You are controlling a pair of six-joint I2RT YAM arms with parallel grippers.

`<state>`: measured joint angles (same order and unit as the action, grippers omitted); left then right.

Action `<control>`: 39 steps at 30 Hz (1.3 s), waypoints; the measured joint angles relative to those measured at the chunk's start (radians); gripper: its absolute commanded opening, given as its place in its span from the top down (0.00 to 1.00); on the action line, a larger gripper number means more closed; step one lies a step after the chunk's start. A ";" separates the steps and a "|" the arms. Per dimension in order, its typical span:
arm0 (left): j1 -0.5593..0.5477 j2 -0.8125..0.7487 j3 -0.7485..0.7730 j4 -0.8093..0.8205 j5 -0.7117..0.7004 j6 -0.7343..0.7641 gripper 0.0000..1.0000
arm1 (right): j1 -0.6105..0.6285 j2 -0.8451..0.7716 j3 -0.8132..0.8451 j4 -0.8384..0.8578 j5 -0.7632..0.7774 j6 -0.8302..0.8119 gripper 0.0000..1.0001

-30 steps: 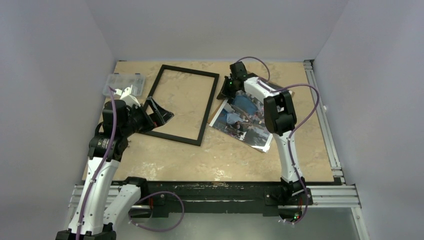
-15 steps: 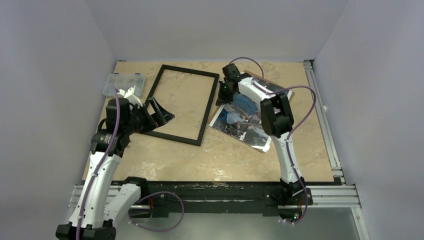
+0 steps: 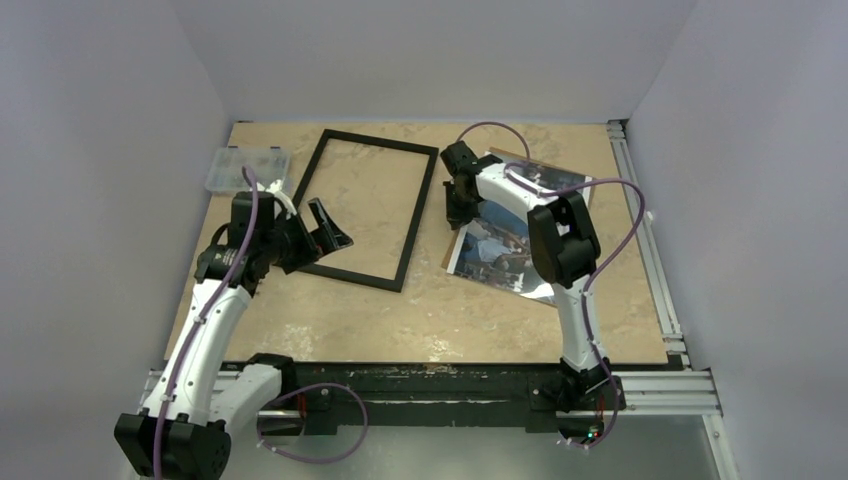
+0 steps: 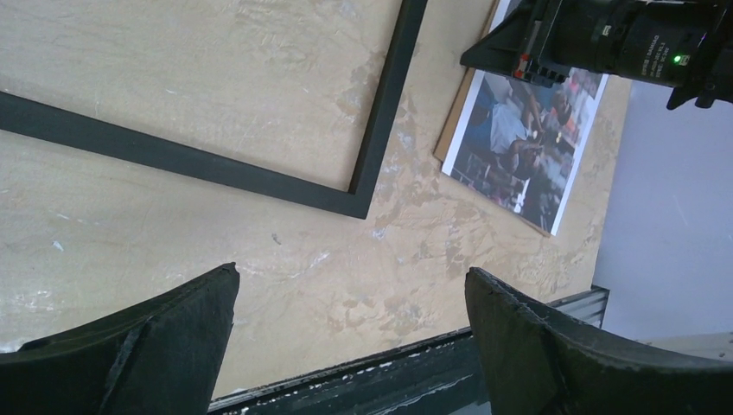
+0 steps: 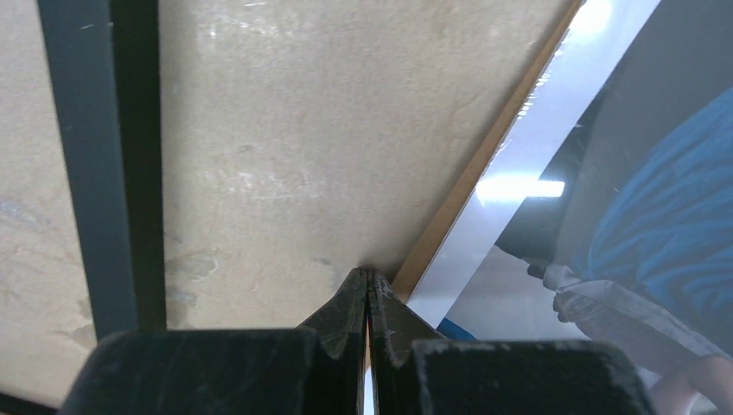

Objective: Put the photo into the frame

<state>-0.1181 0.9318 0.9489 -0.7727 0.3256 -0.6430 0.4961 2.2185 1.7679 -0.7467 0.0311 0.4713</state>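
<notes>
Frame [image 3: 380, 141]: you see worktop [image 3: 440, 320] inside, photo [image 3: 490, 245] outside.
Left end effector [image 4: 350, 277]: wide.
Right end effector [image 5: 368, 277]: closed at photo's edge.

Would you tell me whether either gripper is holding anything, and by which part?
Nothing is held: the left gripper is open; the right gripper is shut, tips beside the backing board edge.

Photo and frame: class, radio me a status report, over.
Left tool open. Right tool shut, tips at photo edge. Photo on backing board, outside empty frame. No obstacle between.
</notes>
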 measured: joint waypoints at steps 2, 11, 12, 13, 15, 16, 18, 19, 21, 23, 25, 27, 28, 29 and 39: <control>-0.012 0.003 -0.006 0.003 -0.001 0.000 0.00 | -0.004 -0.003 -0.004 -0.006 0.021 -0.002 1.00; -0.127 0.096 -0.011 0.027 -0.039 -0.001 0.00 | -0.069 -0.019 -0.027 -0.018 0.057 -0.006 1.00; -0.142 0.113 -0.011 0.030 -0.043 -0.001 0.00 | -0.083 -0.028 -0.041 -0.015 0.057 -0.009 1.00; -0.154 0.129 -0.011 0.033 -0.045 -0.001 0.00 | -0.098 -0.036 -0.055 -0.015 0.058 -0.011 1.00; -0.173 0.154 -0.011 0.040 -0.047 -0.002 0.00 | -0.129 -0.055 -0.084 -0.014 0.062 -0.015 1.00; -0.180 0.164 -0.011 0.045 -0.050 -0.003 0.00 | -0.145 -0.064 -0.100 -0.012 0.064 -0.018 1.00; -0.188 0.174 -0.011 0.054 -0.051 -0.004 0.00 | -0.171 -0.081 -0.125 -0.010 0.068 -0.022 1.00; -0.192 0.177 -0.011 0.056 -0.054 -0.004 0.00 | -0.184 -0.090 -0.140 -0.007 0.073 -0.024 1.00; -0.196 0.177 -0.011 0.060 -0.058 -0.008 0.00 | -0.205 -0.108 -0.167 -0.005 0.083 -0.027 1.00; -0.200 0.177 -0.011 0.066 -0.061 -0.011 0.00 | -0.227 -0.130 -0.200 0.001 0.088 -0.028 1.00; -0.203 0.179 -0.011 0.072 -0.065 -0.012 0.00 | -0.243 -0.153 -0.234 0.006 0.093 -0.027 1.00; -0.206 0.182 -0.011 0.077 -0.068 -0.019 0.00 | -0.256 -0.172 -0.262 0.006 0.099 -0.027 1.00; -0.206 0.183 -0.011 0.076 -0.069 -0.019 0.00 | -0.262 -0.180 -0.274 0.005 0.103 -0.027 1.00; -0.206 0.184 -0.011 0.076 -0.071 -0.019 0.00 | -0.268 -0.185 -0.282 0.001 0.107 -0.027 1.00; -0.208 0.141 -0.011 0.072 -0.130 -0.019 0.00 | -0.280 -0.296 -0.316 -0.022 0.044 -0.061 0.92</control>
<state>-0.3260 1.0729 0.9379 -0.7006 0.1955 -0.6621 0.2157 1.9221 1.4517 -0.7689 0.0753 0.4107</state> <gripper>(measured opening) 0.999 0.060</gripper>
